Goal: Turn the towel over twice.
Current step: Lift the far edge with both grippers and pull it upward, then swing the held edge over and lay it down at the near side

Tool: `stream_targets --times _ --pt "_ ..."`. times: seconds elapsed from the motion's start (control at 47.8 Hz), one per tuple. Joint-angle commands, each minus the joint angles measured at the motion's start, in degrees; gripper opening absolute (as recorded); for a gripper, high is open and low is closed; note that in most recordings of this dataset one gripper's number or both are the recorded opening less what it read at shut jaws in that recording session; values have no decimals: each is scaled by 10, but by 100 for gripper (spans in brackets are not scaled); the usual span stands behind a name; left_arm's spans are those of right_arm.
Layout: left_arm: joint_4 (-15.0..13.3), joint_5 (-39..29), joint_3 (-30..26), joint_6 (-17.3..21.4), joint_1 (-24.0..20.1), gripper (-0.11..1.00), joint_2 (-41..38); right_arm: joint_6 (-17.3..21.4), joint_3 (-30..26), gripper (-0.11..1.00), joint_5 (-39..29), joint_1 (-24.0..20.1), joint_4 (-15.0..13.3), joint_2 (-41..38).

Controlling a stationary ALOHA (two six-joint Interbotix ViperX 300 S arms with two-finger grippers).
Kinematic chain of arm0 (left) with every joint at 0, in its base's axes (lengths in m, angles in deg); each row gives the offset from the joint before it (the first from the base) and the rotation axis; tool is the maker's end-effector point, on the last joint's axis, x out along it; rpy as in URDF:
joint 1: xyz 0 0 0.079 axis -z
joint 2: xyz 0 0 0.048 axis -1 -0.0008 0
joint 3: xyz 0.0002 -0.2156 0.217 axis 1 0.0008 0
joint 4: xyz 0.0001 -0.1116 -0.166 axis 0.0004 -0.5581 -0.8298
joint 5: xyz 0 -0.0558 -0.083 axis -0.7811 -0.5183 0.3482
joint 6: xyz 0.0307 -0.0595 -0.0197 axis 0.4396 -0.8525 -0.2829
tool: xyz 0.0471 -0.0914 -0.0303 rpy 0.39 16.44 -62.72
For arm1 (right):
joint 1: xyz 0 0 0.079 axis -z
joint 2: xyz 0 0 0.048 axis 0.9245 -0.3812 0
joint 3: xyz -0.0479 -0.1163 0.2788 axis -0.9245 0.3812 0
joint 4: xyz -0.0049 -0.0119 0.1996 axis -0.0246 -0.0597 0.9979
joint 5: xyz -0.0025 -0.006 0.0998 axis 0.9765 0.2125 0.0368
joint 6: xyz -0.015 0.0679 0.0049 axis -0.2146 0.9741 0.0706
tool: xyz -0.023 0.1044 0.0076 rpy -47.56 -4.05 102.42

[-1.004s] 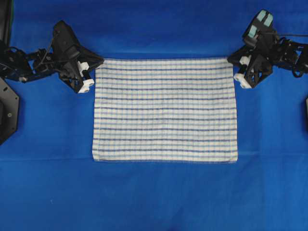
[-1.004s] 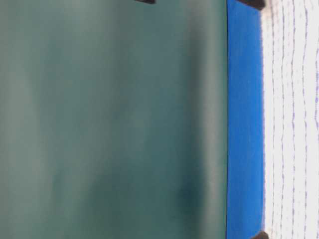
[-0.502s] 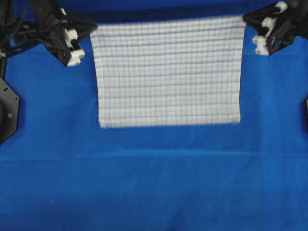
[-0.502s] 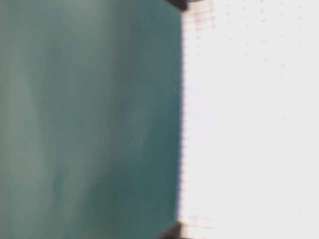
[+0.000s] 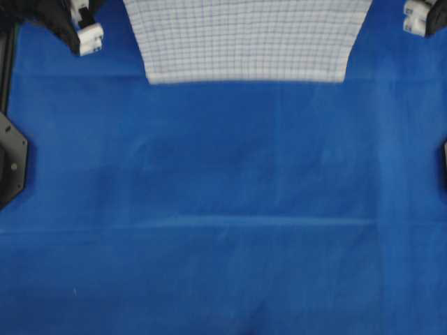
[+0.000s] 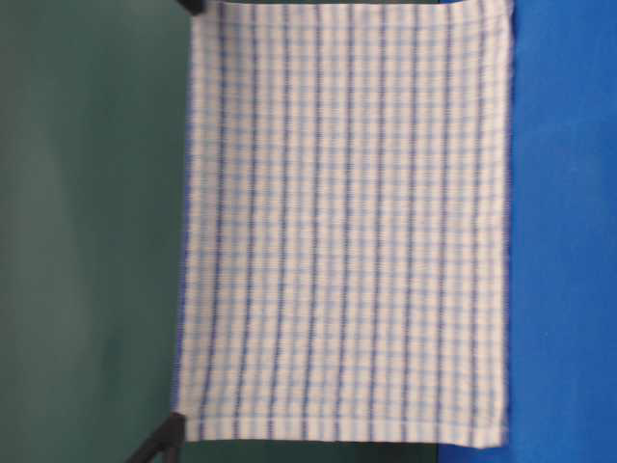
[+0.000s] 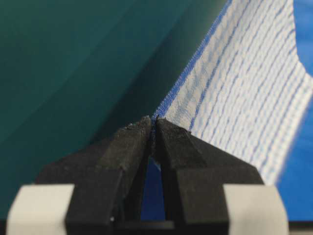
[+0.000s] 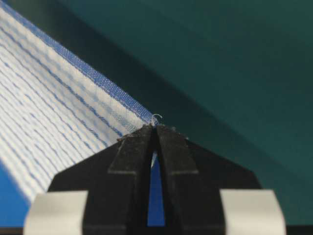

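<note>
The towel hangs lifted off the worktop, stretched flat between its two upper corners like a curtain. In the overhead view it sits at the far edge of the blue cover, with its lower hem just above the cloth or brushing it; which of the two cannot be told.

At one upper corner of the towel the left claw is pinched fully together on the hem, the blue edge running straight out from between its tips. At the other upper corner the right claw is closed the same way, a loose thread curling at its tips. The towel's top edge runs taut between them, with no sag visible.

This looks like the lift stage of a turn-over; how many turns are already done cannot be judged from here. The next move calls for both claws to carry the top edge across together, level with each other, letting the free hem settle first so the towel lays down on its other face without bunching, and only then releasing.
</note>
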Motion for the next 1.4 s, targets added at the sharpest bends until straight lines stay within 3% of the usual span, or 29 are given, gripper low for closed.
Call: stream_targets --times 0.0,0.355,0.523,0.732,0.92,1.213,1.38 --pt "1 -7 -26 4 -4 4 10 -1 -25 5 -4 5 -3 8" --pt "1 -24 -37 15 5 4 4 1 -35 5 -28 3 -6 13" --pt "0 -60 -22 6 25 4 5 11 -25 5 -77 -31 4 17" --pt "0 -123 17 -54 93 4 -10 53 37 5 -126 -130 37 28" --pt "-4 -108 68 -74 189 4 -66 119 94 5 -127 -225 52 10" --pt "-4 -53 94 -207 306 4 -177 233 135 5 -100 -381 51 -64" --pt "-4 -45 94 -257 382 4 -209 295 135 5 -79 -478 51 -113"
